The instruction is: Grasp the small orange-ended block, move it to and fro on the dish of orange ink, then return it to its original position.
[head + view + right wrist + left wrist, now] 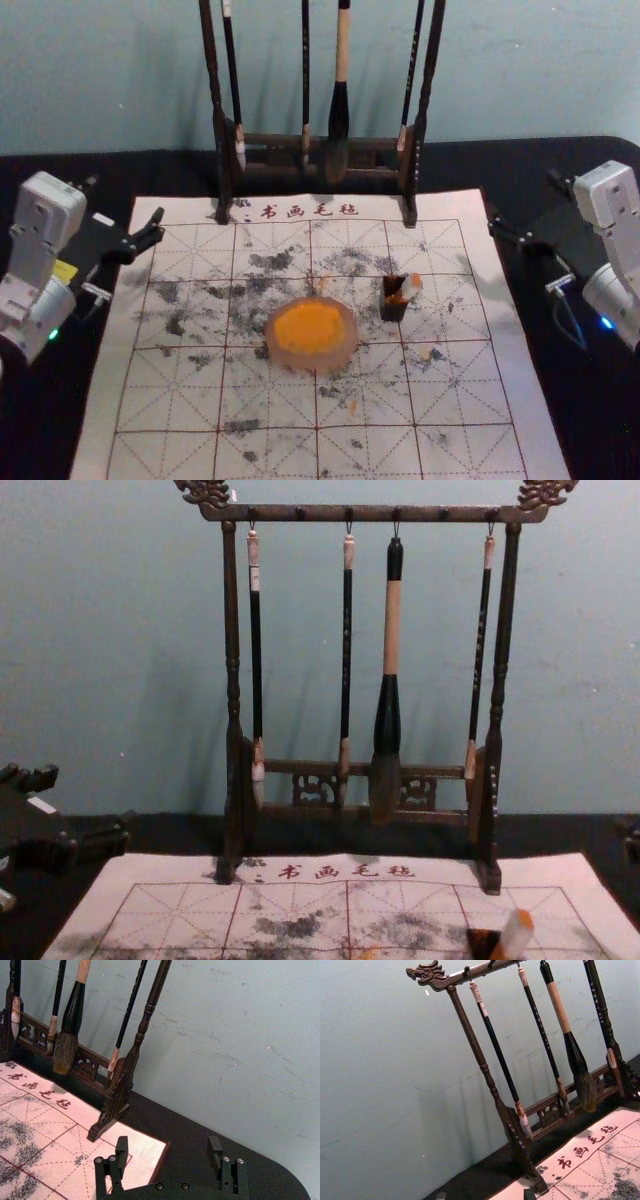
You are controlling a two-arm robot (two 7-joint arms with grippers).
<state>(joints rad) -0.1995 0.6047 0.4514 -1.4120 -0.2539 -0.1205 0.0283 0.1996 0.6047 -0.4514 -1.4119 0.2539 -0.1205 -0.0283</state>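
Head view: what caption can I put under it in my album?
Dish of orange ink, tilted orange-ended block and hanging brushes between left gripper and right gripper.

The mat (108,405) lies on the black table (585,410), printed with a grid, lettering along its far edge, dark smudges across it. The rack (370,514) stands at that edge, between the far corners. From it hang three thin brushes (256,660) and one thick brush (392,630). Behind is the wall (100,80).
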